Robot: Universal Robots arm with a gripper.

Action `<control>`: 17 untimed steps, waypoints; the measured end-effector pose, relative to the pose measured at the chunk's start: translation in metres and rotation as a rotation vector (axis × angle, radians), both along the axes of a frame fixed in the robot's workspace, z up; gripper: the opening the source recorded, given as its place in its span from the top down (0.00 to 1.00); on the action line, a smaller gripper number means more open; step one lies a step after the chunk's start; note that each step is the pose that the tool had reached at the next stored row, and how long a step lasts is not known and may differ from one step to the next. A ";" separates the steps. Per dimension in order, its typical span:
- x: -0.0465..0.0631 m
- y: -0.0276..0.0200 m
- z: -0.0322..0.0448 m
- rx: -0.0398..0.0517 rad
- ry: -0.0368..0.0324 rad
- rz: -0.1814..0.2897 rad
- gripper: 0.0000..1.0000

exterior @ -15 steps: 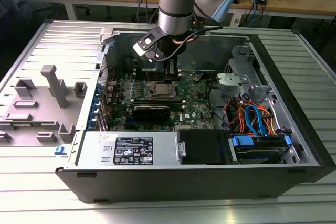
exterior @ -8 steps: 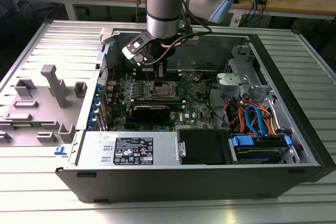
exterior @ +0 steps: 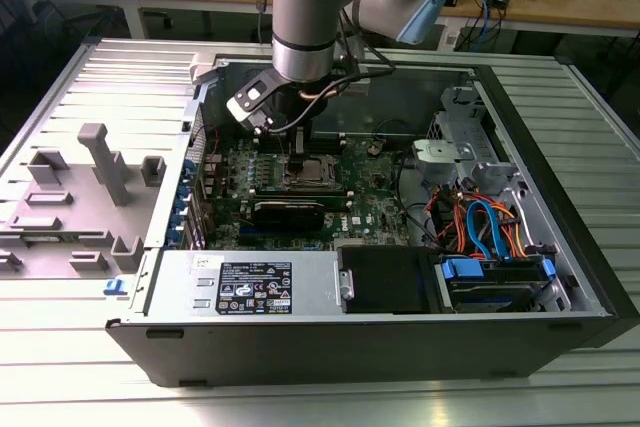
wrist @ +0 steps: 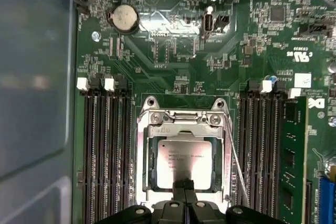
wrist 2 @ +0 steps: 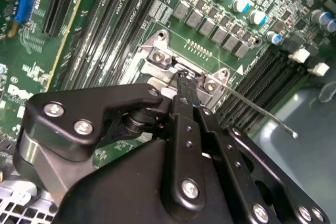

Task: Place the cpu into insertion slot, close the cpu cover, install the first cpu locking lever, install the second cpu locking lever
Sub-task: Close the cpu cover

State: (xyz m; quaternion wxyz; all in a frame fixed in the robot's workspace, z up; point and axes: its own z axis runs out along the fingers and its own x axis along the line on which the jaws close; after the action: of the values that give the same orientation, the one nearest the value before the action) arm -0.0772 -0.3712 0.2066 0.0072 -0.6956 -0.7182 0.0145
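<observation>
We see the arm [exterior: 305,17] reach from the top centre of the frame into the open computer case [exterior: 400,352]. Its gripper [exterior: 299,150] is low over the insertion slot [exterior: 313,174], mid-frame on the green motherboard [exterior: 375,197]. A grey fixture [exterior: 100,162] stands at left, and orange and blue cables [exterior: 480,227] bunch at right.

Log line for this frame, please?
square silver cpu in dark insertion slot | windowed silver cpu cover down | thin wire lever standing free | black gripper shut at cover edge

The case [exterior: 350,347] lay open on top, so the way down to the cpu cover [wrist: 184,129] was free — but long memory slots [wrist: 107,150] hemmed it on two sides, and a thin locking lever [wrist 2: 262,113] stuck out across one bank.
</observation>
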 end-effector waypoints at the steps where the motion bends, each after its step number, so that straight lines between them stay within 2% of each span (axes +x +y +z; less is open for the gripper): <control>1: 0.000 -0.0002 -0.0015 -0.0013 0.0018 0.001 0.89; 7: 0.000 0.0001 -0.0006 0.0005 0.0006 0.002 0.89; 14: 0.000 0.0000 0.0052 0.0000 0.0009 0.003 0.89; 17: 0.010 0.0000 0.0054 -0.0002 0.0013 0.002 0.89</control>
State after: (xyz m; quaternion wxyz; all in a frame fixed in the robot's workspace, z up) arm -0.0673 -0.3712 0.2119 0.0076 -0.6948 -0.7190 0.0150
